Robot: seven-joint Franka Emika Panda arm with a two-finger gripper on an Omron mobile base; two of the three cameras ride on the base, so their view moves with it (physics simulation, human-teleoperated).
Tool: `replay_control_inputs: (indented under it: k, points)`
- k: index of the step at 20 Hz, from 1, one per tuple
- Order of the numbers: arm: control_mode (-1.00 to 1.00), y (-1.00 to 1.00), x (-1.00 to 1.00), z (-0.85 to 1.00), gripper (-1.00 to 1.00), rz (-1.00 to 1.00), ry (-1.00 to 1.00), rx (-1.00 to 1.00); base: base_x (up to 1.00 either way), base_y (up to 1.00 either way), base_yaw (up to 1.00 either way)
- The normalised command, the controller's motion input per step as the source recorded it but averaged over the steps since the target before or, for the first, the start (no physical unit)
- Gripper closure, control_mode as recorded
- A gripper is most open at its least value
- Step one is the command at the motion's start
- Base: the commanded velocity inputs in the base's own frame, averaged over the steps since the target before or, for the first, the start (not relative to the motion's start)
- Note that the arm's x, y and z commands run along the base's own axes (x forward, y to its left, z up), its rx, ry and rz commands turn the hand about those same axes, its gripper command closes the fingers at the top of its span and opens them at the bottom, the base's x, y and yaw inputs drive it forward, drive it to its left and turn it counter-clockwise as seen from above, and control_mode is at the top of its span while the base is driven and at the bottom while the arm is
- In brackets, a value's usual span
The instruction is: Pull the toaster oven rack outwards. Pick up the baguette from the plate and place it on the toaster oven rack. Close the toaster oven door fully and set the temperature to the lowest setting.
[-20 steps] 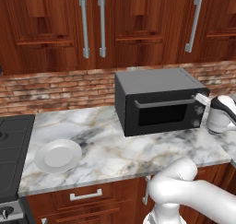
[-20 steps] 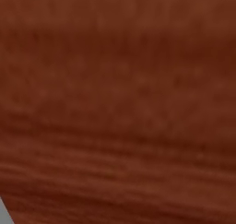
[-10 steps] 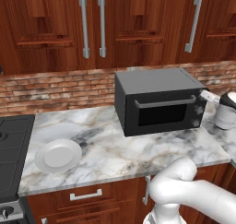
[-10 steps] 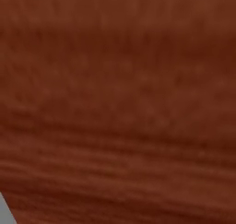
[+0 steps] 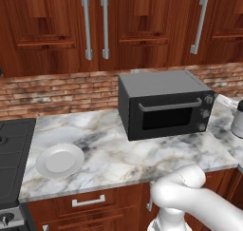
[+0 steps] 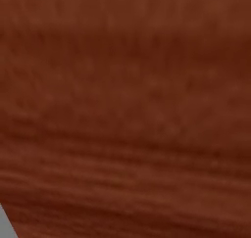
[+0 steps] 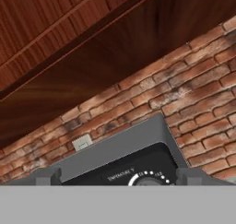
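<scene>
Hand view first: white lettering on the oven (image 7: 133,156) front reads roughly "TEMPERATURE", curved over a dial with tick marks; the small print is too blurred to be sure. Behind it, a brick wall (image 7: 193,98) with a pale outlet (image 7: 82,143), and wooden cabinets (image 7: 69,43) above. The pincer (image 7: 117,177) shows its two dark tips set wide apart, released, nothing between them, right at the top edge of the oven face.

From the left base view, the oven sits on the marble desk (image 5: 118,154) against the brick, its door (image 5: 168,116) shut, silver handle across the top, knobs (image 5: 207,112) down its right side. The plate (image 5: 60,160) lies bare well to the left, near the stove (image 5: 12,158).

Against a second ago, the arm's white hand (image 5: 237,118) at the right has slid nearer the frame edge; oven and plate sit as before. The right base view is plain wood grain.
</scene>
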Motion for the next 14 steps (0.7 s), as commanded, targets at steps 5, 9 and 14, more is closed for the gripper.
replay_control_inputs:
  k: [5, 9, 14]
  points:
    - [-1.00, -0.01, -0.21, -0.14, -1.00, 0.00, -0.10, -0.07, 0.00, 0.00, 0.00]
    - [-1.00, -0.08, 0.00, 0.00, -1.00, 0.00, -0.05, -0.24, 0.00, 0.00, 0.00]
    - [-1.00, 0.00, 0.00, 0.00, -1.00, 0.10, -0.14, -0.23, 0.00, 0.00, 0.00]
